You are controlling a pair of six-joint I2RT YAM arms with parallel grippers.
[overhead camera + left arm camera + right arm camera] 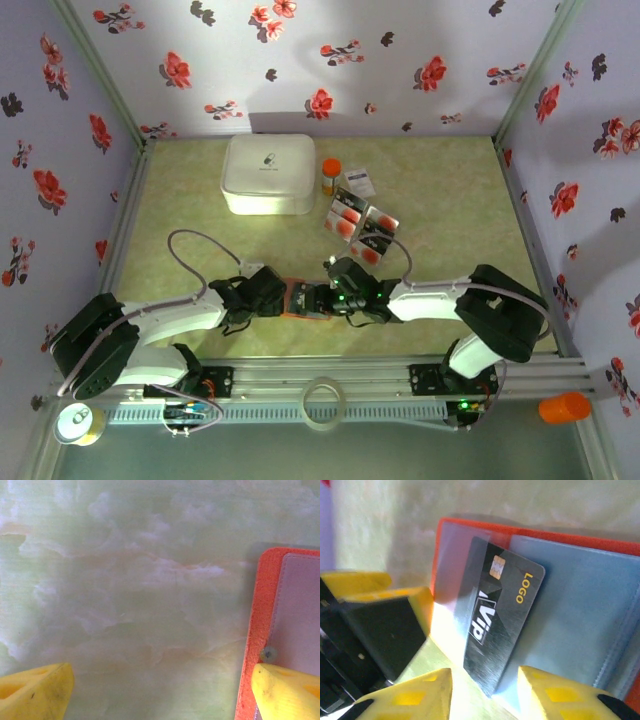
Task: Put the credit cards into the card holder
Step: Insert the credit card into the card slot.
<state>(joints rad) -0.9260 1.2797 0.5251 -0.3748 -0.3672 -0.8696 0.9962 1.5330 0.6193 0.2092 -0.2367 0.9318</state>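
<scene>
From above, both arms reach inward and meet over the card holder, which lies open on the table near the front edge, left claw on its left side and right claw on its right. The loose cards wait in a cluster further back and to the right, beside a white box and an orange-capped bottle; this layout is what the overhead camera adds. The left wrist view shows the left claw spread wide with bare table between its yellow fingers, the right-hand finger lying over the card holder's orange border, seemingly pinning it flat. The right wrist view supplies the detail: a dark card sits at a slant, its far end under a clear pocket of the card holder, its near end sticking out between the fingers of the right claw, which stand partly apart and appear not to pinch it. The step in hand looks like seating this one card. It seems only half inserted, so the next move probably calls for a push on its near edge to slide it further in, then a reach back for another loose card.
</scene>
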